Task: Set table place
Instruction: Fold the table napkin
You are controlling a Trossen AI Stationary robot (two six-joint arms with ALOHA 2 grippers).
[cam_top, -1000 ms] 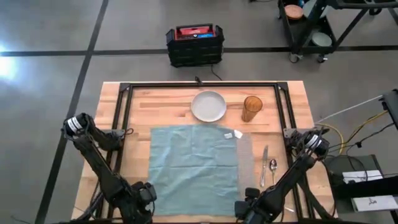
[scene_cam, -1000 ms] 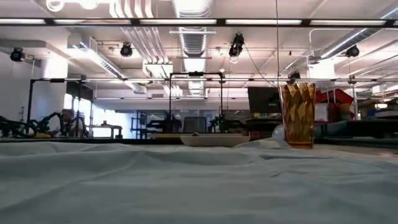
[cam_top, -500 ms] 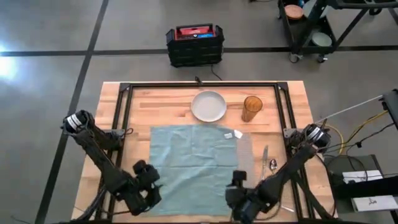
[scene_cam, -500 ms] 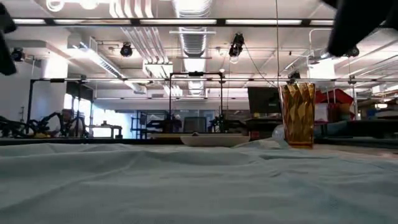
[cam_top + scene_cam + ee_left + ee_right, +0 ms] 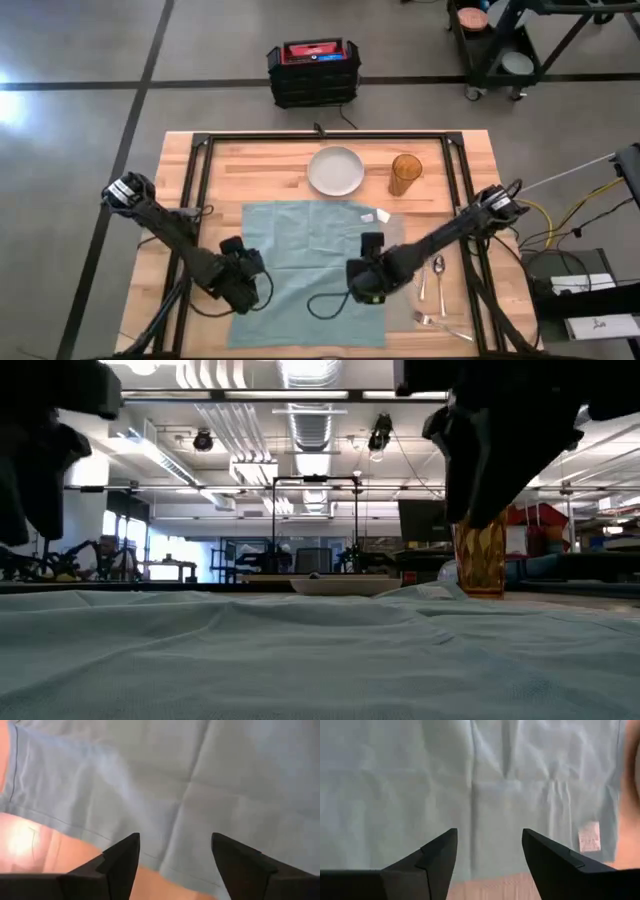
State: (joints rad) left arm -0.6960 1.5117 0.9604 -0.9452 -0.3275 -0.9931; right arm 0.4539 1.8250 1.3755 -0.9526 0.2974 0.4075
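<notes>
No writing can be read (the cloth's small white tag (image 5: pixel 589 836) is illegible).

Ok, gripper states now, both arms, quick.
Left gripper: open, empty, over the teal cloth near its left edge.
Right gripper: open, empty, over the same cloth.

Your work surface is the desk (image 5: pixel 200 180), a light-wood butcher-block top with a black frame rail. A teal cloth (image 5: pixel 300 250) lies flat at its centre, covering most of a grey placemat (image 5: pixel 396 238) whose right edge shows beside it. Toward the far edge you find a pale round plate (image 5: pixel 335 171) and, just right of it, an amber glass (image 5: pixel 405 174). The cutlery (image 5: pixel 432 285) lies right of the placemat.
</notes>
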